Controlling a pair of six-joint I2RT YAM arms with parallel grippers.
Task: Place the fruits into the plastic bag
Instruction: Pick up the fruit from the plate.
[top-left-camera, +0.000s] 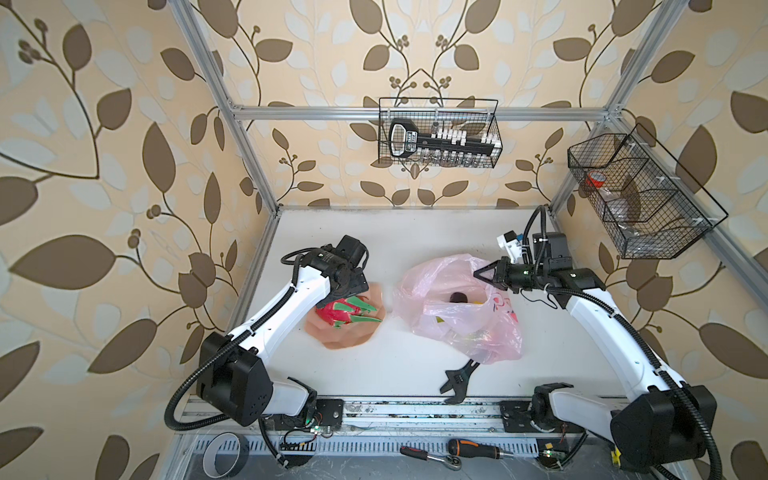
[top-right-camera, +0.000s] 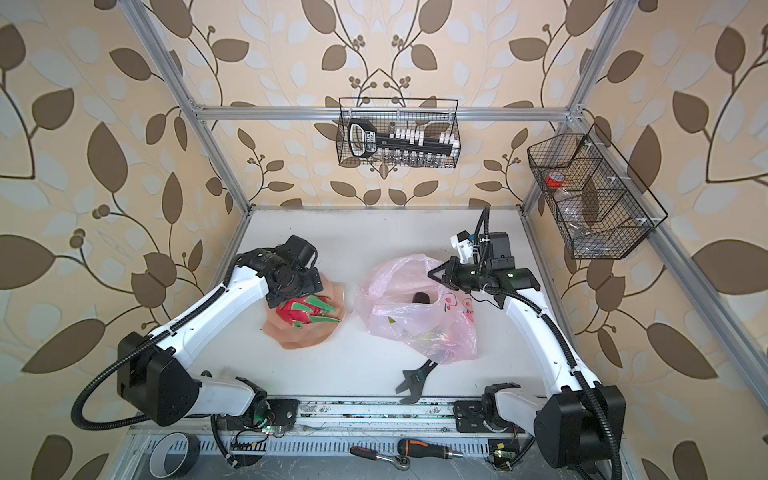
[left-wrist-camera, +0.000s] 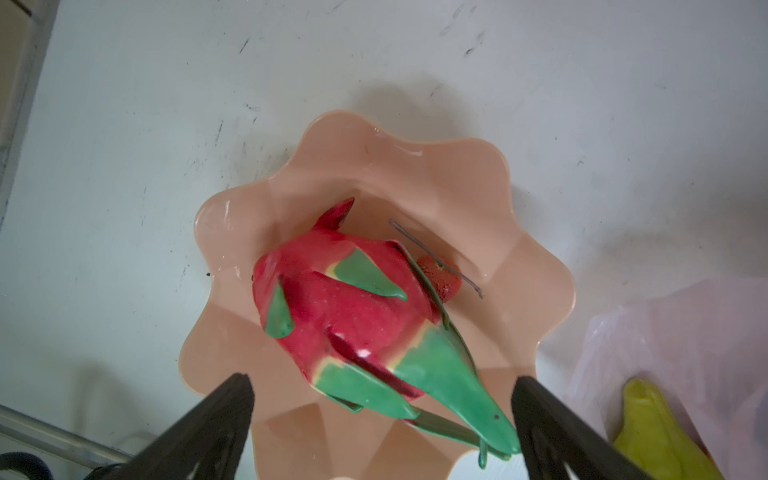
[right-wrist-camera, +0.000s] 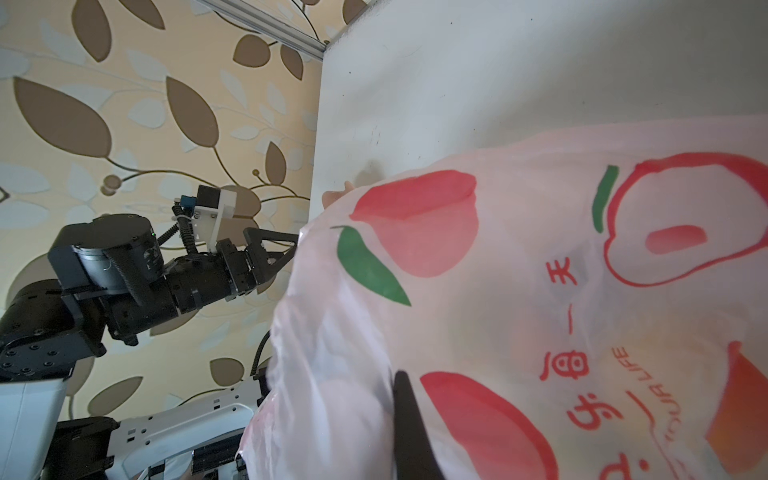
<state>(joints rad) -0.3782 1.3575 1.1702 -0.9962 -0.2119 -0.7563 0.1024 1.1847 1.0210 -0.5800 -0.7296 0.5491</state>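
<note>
Step in hand: picking the dragon fruit (top-left-camera: 338, 313) off the peach plate (top-left-camera: 353, 338). The left gripper (left-wrist-camera: 382, 377) is released, jaws spread wide, hovering just above the fruit; no contact visible. The right gripper (top-left-camera: 484, 274) is clenched on the rim of the plastic bag (top-left-camera: 492, 332), holding the mouth up and open.

Next move probably calls for dropping lower, closing across the red body (not the thin scales, they'd likely flex and slip), then lifting and carrying it to the bag mouth.

The dragon fruit is glossy red-pink with pointed green scales, lying on its side on the plate, beside the bag. A small lychee (left-wrist-camera: 440, 276) sits tucked against it. The bag is crinkly pale pink and holds a dark round fruit (top-left-camera: 458, 296) and a yellow fruit (left-wrist-camera: 656, 436).
</note>
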